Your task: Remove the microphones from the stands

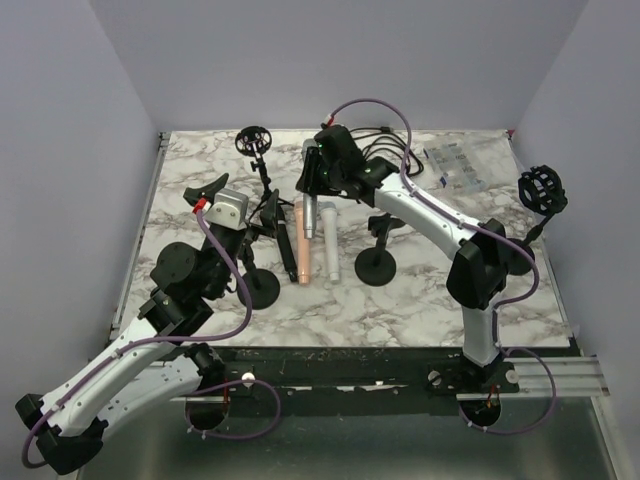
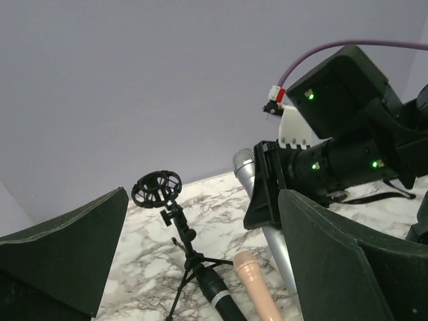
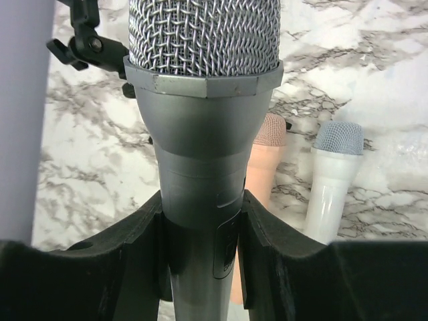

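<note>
My right gripper is shut on a grey microphone with a mesh head, gripping its body just below the head; the pads press on both sides. The microphone is held at the table's back centre and also shows in the left wrist view. Its lower end hangs free above the table, not in a stand. A black tripod stand with an empty shock mount stands to its left. My left gripper is open and empty, left of the microphone.
A peach microphone, a white one and a black one lie on the marble table. Round-base stands sit at front centre-left and centre-right. Another shock-mount stand is at the right edge.
</note>
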Robot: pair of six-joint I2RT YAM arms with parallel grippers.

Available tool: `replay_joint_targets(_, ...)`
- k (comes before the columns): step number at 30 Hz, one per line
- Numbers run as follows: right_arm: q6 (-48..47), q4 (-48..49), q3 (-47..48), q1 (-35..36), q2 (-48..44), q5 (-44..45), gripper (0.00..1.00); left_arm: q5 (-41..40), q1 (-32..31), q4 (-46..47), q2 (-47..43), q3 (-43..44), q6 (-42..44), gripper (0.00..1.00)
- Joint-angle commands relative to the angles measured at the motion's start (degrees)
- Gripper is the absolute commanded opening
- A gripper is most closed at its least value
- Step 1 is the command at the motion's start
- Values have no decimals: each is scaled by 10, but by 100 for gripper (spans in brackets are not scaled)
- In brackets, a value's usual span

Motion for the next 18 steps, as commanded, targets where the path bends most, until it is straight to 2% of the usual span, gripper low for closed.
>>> replay_joint_targets(1,-11,-24,12,49,12,183,1,-13,-3,10,-6,4,4,98)
replay_joint_targets(9,-8,-40,-2,105,45,302,1,-13,-3,11,-5,3,6,98)
replay_joint_targets(11,-16,-38,-6,112,52,323,6,-12,-3,10,-4,3,5,99)
replay_joint_targets(18,-15,-37,-15,117,94,332,11,-13,-3,10,-3,3,5,98)
